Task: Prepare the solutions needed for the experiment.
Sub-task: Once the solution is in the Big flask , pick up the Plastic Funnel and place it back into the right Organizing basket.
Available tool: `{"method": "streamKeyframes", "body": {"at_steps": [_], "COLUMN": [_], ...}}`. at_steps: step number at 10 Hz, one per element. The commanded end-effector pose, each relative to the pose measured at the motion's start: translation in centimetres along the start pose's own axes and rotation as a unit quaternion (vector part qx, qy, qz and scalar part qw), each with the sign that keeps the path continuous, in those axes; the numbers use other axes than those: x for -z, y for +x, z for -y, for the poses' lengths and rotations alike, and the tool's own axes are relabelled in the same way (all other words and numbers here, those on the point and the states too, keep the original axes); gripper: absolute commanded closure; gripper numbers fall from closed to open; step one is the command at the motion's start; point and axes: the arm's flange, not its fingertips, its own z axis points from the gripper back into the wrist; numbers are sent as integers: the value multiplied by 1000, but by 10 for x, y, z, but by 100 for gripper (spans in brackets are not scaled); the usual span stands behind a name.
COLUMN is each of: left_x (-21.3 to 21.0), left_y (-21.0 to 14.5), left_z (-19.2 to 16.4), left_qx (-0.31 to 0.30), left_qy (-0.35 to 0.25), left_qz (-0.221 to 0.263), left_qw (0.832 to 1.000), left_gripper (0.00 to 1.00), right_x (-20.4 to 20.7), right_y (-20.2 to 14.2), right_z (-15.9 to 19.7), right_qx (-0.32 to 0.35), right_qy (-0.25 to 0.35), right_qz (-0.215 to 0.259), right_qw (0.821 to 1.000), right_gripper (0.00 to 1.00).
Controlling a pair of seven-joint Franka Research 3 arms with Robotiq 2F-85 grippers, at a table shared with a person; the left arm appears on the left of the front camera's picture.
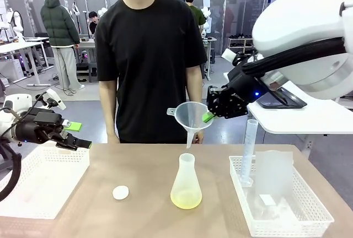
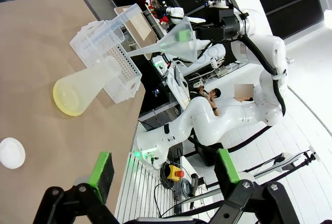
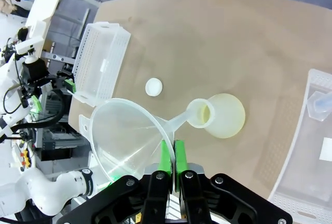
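While the left gripper (image 1: 77,134) hangs wide open, the right gripper (image 1: 211,115) clamps the funnel (image 1: 190,115) rim above the flask (image 1: 186,184).

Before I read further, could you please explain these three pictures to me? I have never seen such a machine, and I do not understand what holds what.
These are two white robot arms at a table, with a person standing at the far side. One picture looks across the table from between the arms; the other two come from cameras on each arm's wrist.

The right gripper is shut on the rim of a clear plastic funnel, held in the air above a conical flask. The flask stands on the table and holds a shallow layer of pale yellow-green liquid.

The left gripper is open and holds nothing; it hangs above a white basket. A small white cap lies on the table. Another basket holds a measuring cylinder.
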Motion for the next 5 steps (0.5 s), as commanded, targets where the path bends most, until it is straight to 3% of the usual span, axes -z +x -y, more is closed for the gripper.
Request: {"method": "streamKeyframes", "body": {"at_steps": [1,5], "left_x": [0,0], "left_y": [3,3], "left_z": [1,1], "left_qx": [4,4], "left_qy": [1,1], "left_qz": [-1,-1], "left_qw": [1000,1000], "left_gripper": [0,0], "right_x": [-18,-61], "right_y": [-1,-2], "right_z": [27,87], "right_qx": [-7,27], "right_qy": [9,-5], "right_qz": [-11,-23], "right_qw": [1000,999], "right_gripper": [100,100]}}
